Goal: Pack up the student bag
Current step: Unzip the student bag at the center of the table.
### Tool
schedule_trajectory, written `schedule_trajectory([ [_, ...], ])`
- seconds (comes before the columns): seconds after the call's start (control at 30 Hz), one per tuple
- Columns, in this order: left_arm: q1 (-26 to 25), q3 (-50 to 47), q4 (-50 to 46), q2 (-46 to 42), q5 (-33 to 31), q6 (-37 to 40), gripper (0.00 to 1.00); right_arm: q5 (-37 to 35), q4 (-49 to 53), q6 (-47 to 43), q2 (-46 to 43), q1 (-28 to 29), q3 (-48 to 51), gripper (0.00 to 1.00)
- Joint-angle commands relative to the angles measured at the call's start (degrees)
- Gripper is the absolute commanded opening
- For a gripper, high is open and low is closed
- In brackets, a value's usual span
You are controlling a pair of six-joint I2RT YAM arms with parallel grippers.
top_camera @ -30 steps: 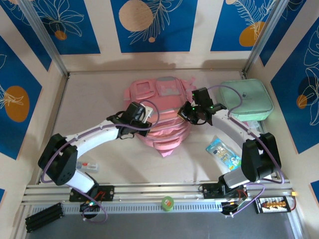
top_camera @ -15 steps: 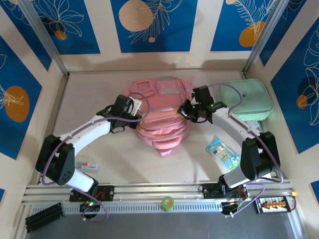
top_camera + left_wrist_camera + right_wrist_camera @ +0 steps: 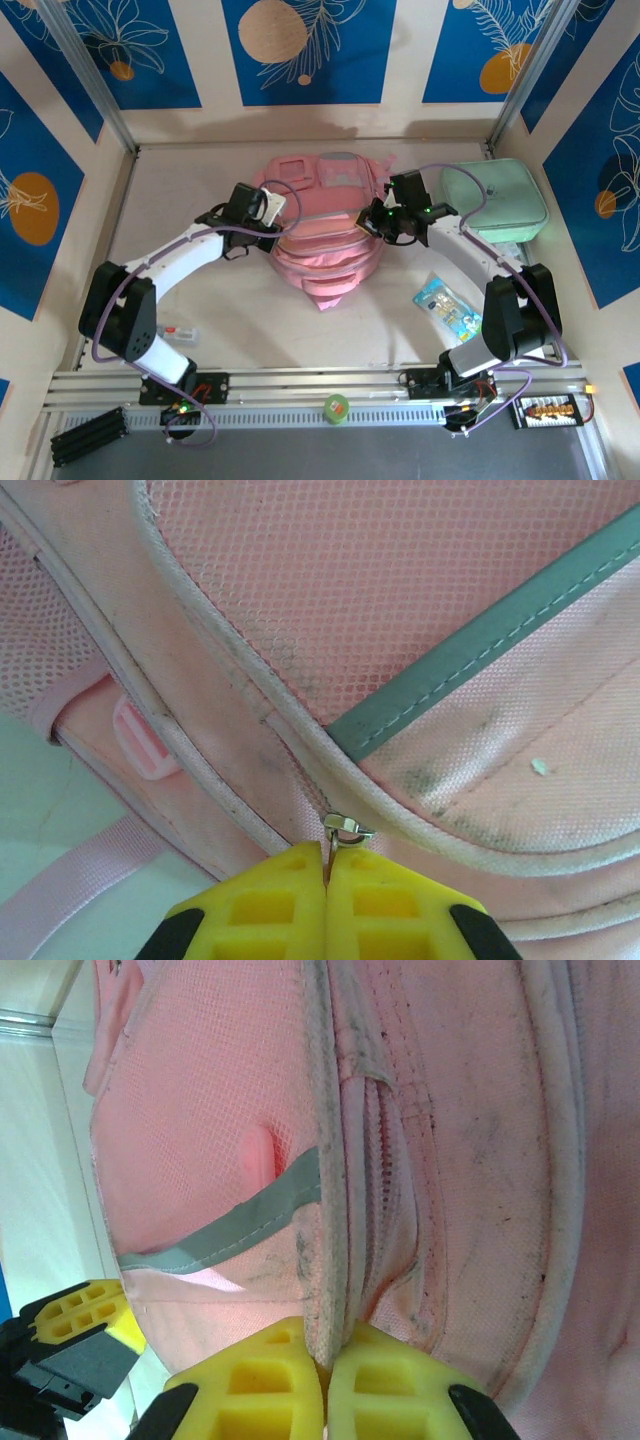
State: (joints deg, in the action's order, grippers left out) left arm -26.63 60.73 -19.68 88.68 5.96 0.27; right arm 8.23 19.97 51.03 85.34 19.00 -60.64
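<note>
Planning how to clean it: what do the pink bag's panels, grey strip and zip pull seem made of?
The student bag: matte synthetic cloth, partly open mesh, judging by its grid of tiny holes; dark scuffs show. The grey strip: smooth flat tape, stitched along one edge, perhaps reflective. The zip pull: shiny and silvery, likely metal.

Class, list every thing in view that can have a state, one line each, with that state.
student bag, lying on the table, gripped at both sides.
left gripper, shut on the zip pull.
right gripper, shut on the student bag's piped edge.
mint-green case, lying flat, untouched; zip too small to tell.
</note>
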Motion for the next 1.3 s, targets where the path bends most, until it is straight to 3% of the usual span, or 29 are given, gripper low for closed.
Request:
schedule_trajectory([
  [0.0, 4.4, 1.7, -0.6, 1.2, -0.5, 7.4, 0.05, -1.5, 1.6, -2.8, -1.4, -2.8, -0.8, 0.02],
  [0.23, 6.4, 2.3, 6.9, 3.9, 3.8, 16.0, 0.03, 0.2, 0.0, -3.2, -1.3, -3.1, -0.2, 0.02],
  [0.43, 7.3, 8.3, 4.3, 8.3, 2.4, 17.8, 0.07, 1.4, -0.8, -3.4, -1.7, -3.1, 0.9, 0.02],
  [0.73, 9.2, 7.3, 2.8, 6.5, 1.8, 21.3, 0.18, 1.0, 0.6, -4.5, -1.8, -4.3, 1.0, 0.02],
  [0.87, 9.2, 6.1, 4.7, 5.6, 0.7, 15.9, 0.31, 1.8, 0.2, -4.2, -2.0, -4.2, 1.1, 0.03],
  [1.03, 9.1, 1.1, 8.3, -1.1, -1.2, 2.3, 0.52, 3.2, -0.6, -3.9, -3.9, -4.1, 1.9, 0.12],
  [1.13, 9.2, -2.7, 5.8, -7.1, -6.4, -8.9, 0.61, 2.6, -0.1, -4.7, -5.5, -3.7, 2.0, 0.30],
  [1.27, 9.3, -7.6, -4.8, -15.9, -13.3, -21.4, 0.72, 0.5, 4.3, -6.8, -6.2, -3.3, -0.2, 0.58],
])
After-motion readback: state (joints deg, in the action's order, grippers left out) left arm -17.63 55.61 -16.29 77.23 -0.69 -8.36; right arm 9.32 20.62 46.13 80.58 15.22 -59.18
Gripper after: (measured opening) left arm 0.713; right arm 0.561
